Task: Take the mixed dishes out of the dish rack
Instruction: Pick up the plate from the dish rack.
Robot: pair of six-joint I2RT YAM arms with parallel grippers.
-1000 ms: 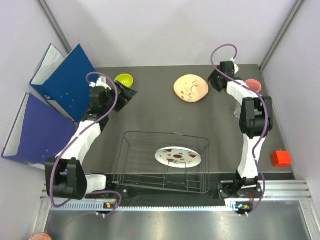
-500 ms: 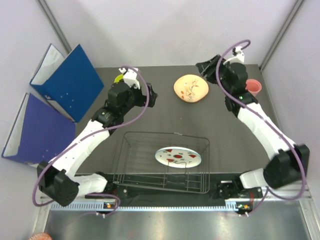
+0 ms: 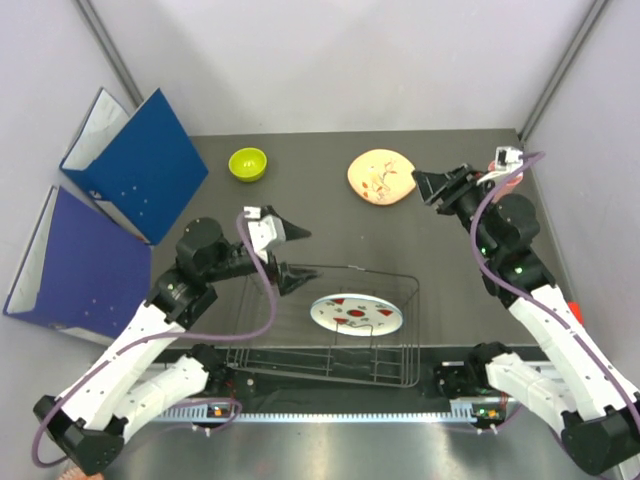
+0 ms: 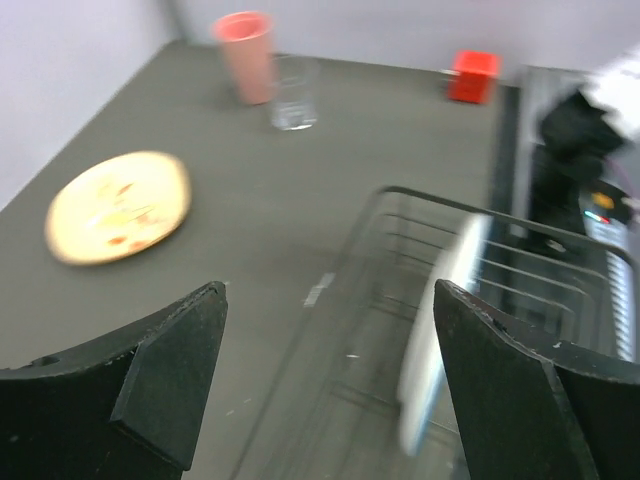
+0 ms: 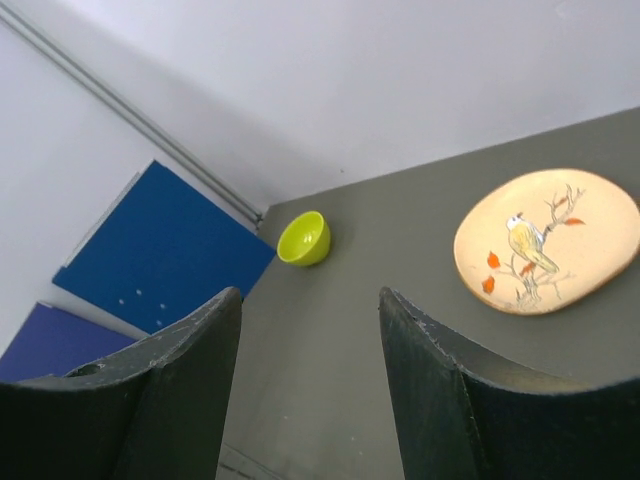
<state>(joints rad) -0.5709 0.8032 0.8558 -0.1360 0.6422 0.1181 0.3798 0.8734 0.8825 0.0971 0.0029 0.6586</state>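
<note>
The black wire dish rack point(image 3: 400, 275) stands at the near middle of the table. The white plate with red marks point(image 3: 356, 314) stands in it; the left wrist view shows the plate edge-on point(image 4: 440, 330) inside the rack point(image 4: 420, 195). The lime-green bowl point(image 3: 248, 163) and the orange-tan plate point(image 3: 381, 177) sit on the table at the back. The pink cup point(image 4: 246, 55) and glass tumbler point(image 4: 294, 92) stand together at the far right. My left gripper point(image 3: 298, 252) is open and empty above the rack's far left corner. My right gripper point(image 3: 428, 187) is open and empty, just right of the orange-tan plate.
Two blue ring binders point(image 3: 135, 165) lie open at the back left, against the wall. A small orange-red block point(image 4: 473, 75) sits near the right edge. Walls close in the table at the back and on both sides.
Both arms have swung back from the far edge. My left gripper moved from beside the bowl to over the rack's far left corner. My right gripper rose to the right of the orange-tan plate.
</note>
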